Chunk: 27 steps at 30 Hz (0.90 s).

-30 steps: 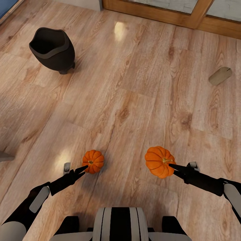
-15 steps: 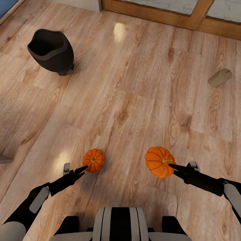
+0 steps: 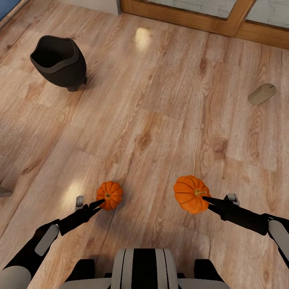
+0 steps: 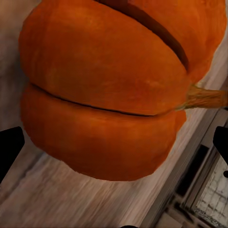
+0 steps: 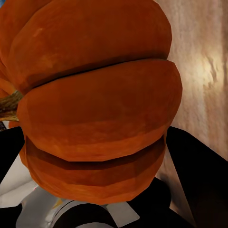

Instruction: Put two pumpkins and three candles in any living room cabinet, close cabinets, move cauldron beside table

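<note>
Two orange pumpkins hang over the wooden floor in the head view. My left gripper (image 3: 100, 202) is shut on the smaller pumpkin (image 3: 110, 194), which has a dark stem. My right gripper (image 3: 205, 199) is shut on the larger pumpkin (image 3: 189, 193), which has a yellowish stem. In the left wrist view the small pumpkin (image 4: 104, 95) sits between black fingertips (image 4: 8, 149). In the right wrist view the large pumpkin (image 5: 95, 104) lies between black fingers (image 5: 202, 178). The black cauldron (image 3: 58, 60) stands on the floor at the far left. One tan candle (image 3: 261, 93) lies on its side at the far right. The cabinet and table are out of view.
Wooden plank floor (image 3: 152, 120) stretches ahead between the cauldron and the candle. A wooden window or door frame (image 3: 224, 22) runs along the far edge. A grey corner (image 3: 4, 192) pokes in at the left edge.
The whole picture has shifted slightly, with the cauldron and candle sliding a little left and down, so the camera has moved. Both pumpkins stay at the grippers' tips.
</note>
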Motion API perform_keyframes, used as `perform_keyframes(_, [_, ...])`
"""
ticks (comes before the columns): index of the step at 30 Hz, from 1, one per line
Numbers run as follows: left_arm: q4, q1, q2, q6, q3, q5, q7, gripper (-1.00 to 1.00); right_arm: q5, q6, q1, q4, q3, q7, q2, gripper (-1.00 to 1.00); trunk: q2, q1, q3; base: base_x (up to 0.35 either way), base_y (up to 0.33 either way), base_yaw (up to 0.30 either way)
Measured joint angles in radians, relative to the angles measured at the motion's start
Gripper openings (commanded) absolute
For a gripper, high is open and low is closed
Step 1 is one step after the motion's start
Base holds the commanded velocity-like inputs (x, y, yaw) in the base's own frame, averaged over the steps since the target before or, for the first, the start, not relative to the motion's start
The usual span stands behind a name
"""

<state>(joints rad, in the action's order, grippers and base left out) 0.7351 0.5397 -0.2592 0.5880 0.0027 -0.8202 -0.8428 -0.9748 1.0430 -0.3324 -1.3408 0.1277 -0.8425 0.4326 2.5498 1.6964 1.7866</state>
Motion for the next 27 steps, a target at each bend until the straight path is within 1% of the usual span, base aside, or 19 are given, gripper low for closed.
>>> perform_keyframes(8, [-0.003,0.0,0.0,-0.003,0.003,-0.002,0.0,1.0,0.0,0.0,0.0,0.0,0.0,0.0,0.0,-1.0,0.0,0.0,0.0,0.001,0.0,0.0])
perform_keyframes(13, [-0.006,0.0,0.0,-0.01,0.004,-0.002,0.0,1.0,-0.001,0.0,0.0,0.0,0.0,0.0,0.0,-1.0,0.0,0.0,0.0,0.107,-0.009,0.0])
perform_keyframes(27, [-0.006,0.0,0.0,-0.011,0.004,-0.002,0.0,1.0,0.001,-0.001,0.0,-0.001,0.0,0.0,0.0,-1.0,0.0,0.0,0.0,0.056,-0.002,0.0])
